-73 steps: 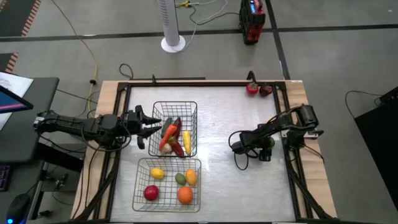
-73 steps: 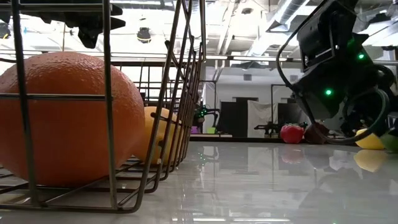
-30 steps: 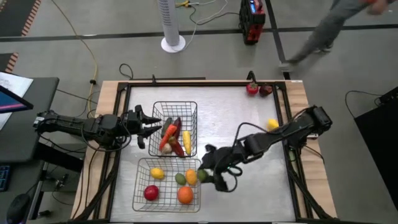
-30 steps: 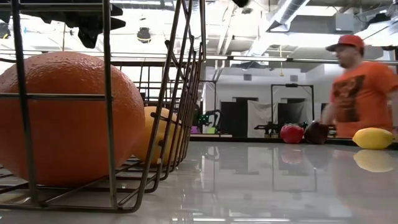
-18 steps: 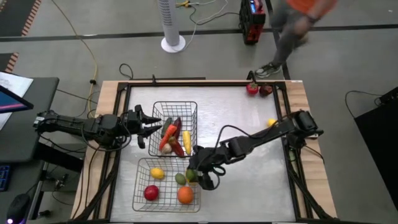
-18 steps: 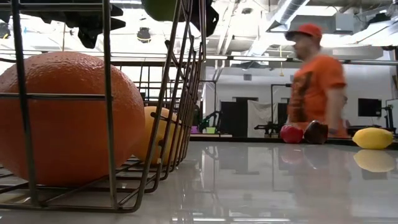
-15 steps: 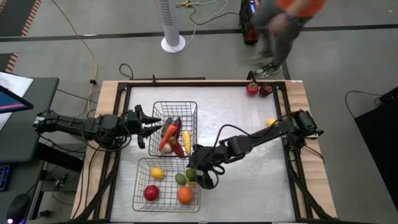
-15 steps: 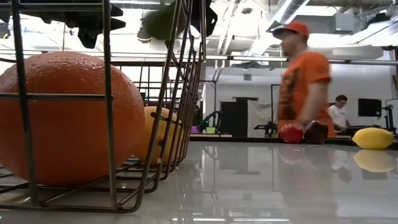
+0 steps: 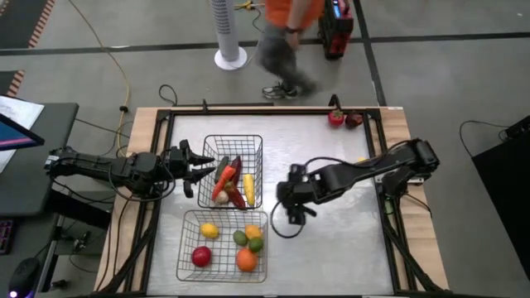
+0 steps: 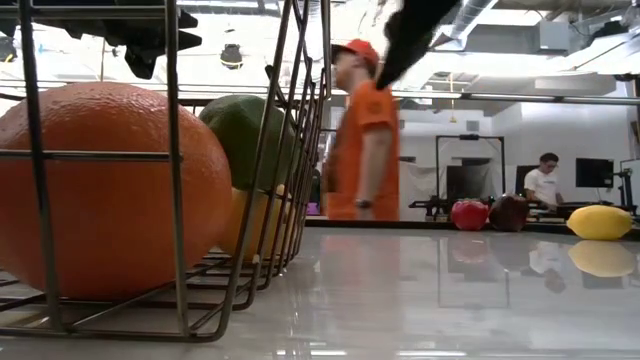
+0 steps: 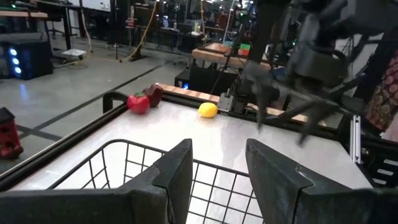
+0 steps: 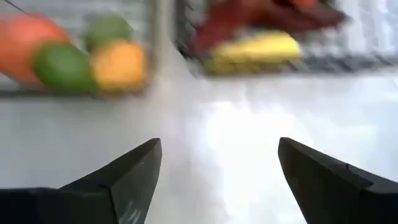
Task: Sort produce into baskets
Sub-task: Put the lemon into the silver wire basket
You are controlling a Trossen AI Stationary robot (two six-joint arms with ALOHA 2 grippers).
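Resting in the near silver wire-mesh basket (image 9: pixel 192 246), a round green fruit (image 9: pixel 255 244) is seen beside orange pieces. The right hand (image 9: pixel 291 209) is spread empty above the surface (image 9: pixel 331 248). The yellow lemon (image 10: pixel 600 222) is judged next.

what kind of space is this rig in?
Probably a robotics lab or workshop: bare concrete floor with loose cables, exposed ceiling ducts, and more workbenches behind the table.
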